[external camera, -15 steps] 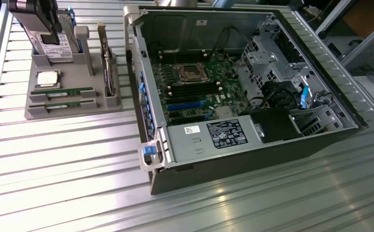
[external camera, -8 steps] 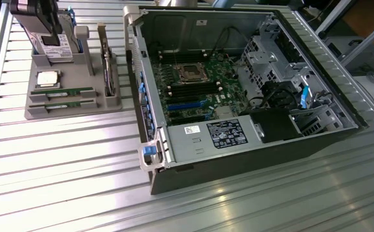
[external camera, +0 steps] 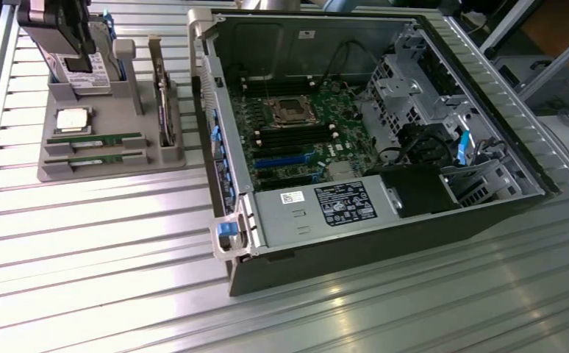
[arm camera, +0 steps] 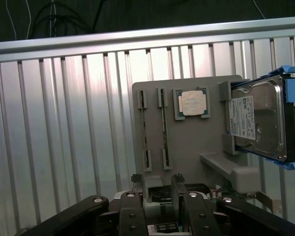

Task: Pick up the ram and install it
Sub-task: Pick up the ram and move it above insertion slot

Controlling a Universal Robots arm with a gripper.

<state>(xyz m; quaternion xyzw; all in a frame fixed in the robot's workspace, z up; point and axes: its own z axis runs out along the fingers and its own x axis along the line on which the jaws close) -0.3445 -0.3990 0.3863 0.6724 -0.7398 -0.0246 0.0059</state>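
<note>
Pincer (arm camera: 156, 191): spread, empty, at the grey holder (arm camera: 196, 142) edge.
Ram (arm camera: 163, 129): edge-up in a holder slot, beside its twin (arm camera: 144, 129).
Method: centre over mid-length, straddle the thin faces, descend square.

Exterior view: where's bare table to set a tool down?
Widest bare table lies on the camera's side of the gray holder, at the exterior view's left of the computer case. Another strip runs along the case's near wall. The gap between holder and case is narrow; the holder is crowded with ram sticks, processor and hard drive.
</note>
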